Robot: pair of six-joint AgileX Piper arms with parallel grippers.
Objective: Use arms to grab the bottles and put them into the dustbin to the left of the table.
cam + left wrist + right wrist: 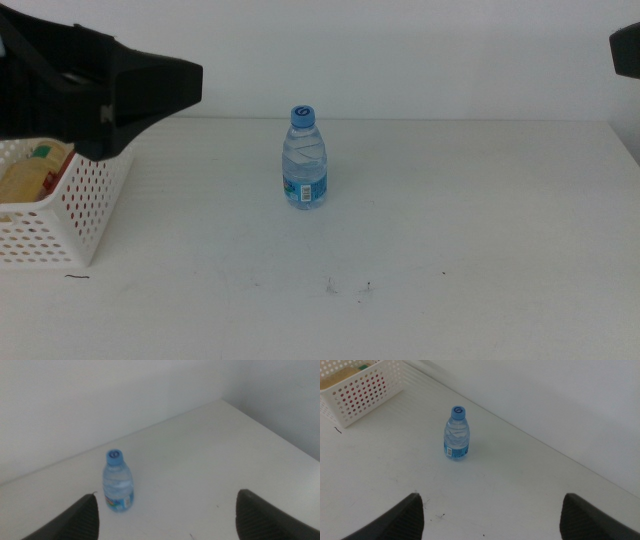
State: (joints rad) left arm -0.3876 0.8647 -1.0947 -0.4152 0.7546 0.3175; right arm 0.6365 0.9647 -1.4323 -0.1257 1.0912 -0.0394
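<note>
A small clear water bottle [306, 165] with a blue cap and label stands upright in the middle of the white table [470, 220]. It also shows in both wrist views [118, 482] [457, 435]. The white perforated dustbin [70, 215] [365, 390] sits at the table's left edge. A yellow tea bottle [30, 175] lies inside it, and something red shows through its holes. My left gripper [165, 85] [167, 496] hovers open above the dustbin and holds nothing. My right gripper [491, 496] is open and empty, high at the far right [628, 48], well away from the bottle.
A pale wall runs behind the table's far edge. A few tiny dark specks [330, 288] mark the tabletop near the front, and a short dark mark [76, 276] lies by the dustbin's front corner.
</note>
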